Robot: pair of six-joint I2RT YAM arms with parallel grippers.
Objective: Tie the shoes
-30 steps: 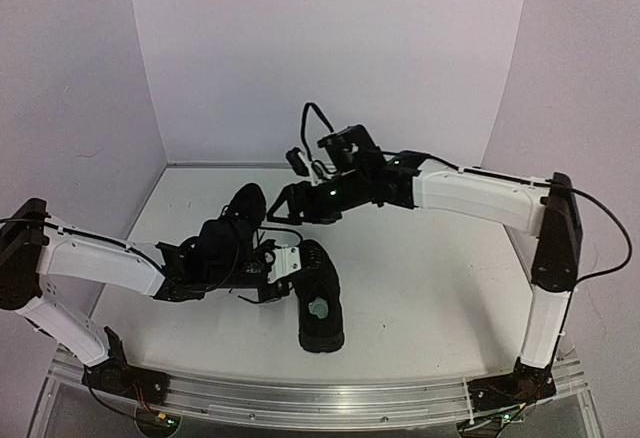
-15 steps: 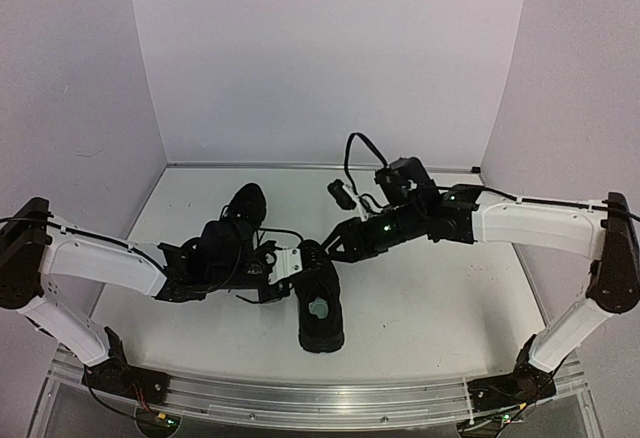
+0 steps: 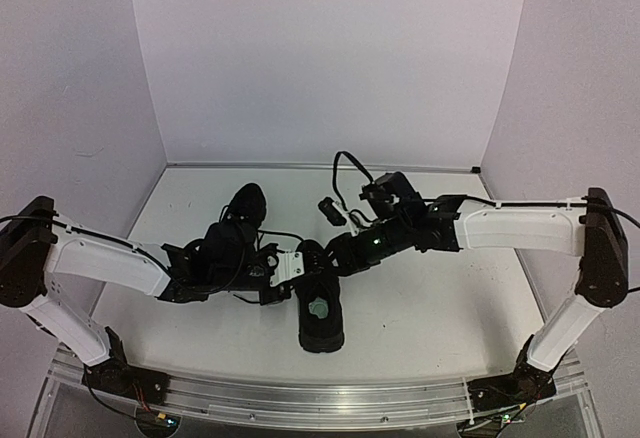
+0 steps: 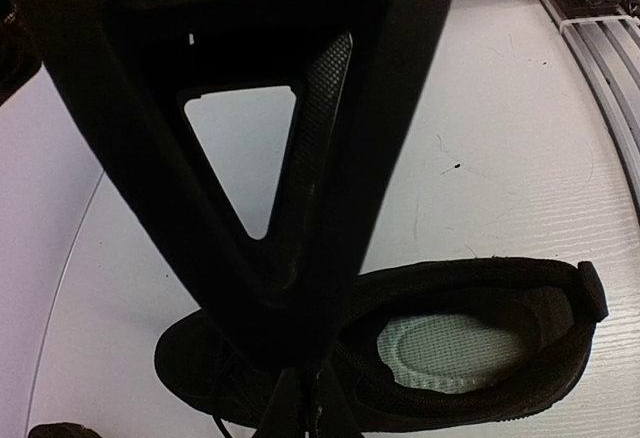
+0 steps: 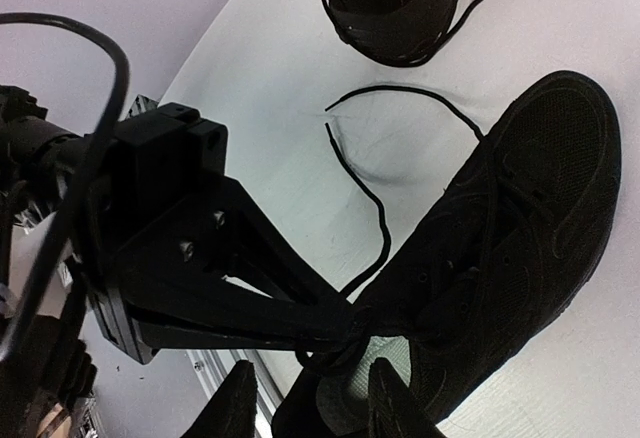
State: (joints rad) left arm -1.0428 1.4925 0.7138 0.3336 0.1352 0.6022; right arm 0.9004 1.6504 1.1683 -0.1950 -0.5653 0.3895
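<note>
place: probably a robot lab; evidence: plain walls point(image 3: 330, 58) round a white table point(image 3: 440, 303); aluminium rail point(image 3: 330, 400)

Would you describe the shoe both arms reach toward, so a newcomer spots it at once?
Start at the white table and look near its centre. The nearer shoe, closest to the front edge, is it. Unlike the farther shoe, it shows a pale patch inside its opening.

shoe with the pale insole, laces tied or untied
Untied. In the right wrist view, lace ends trail loose beside the shoe; no bow or knot shows.
</note>
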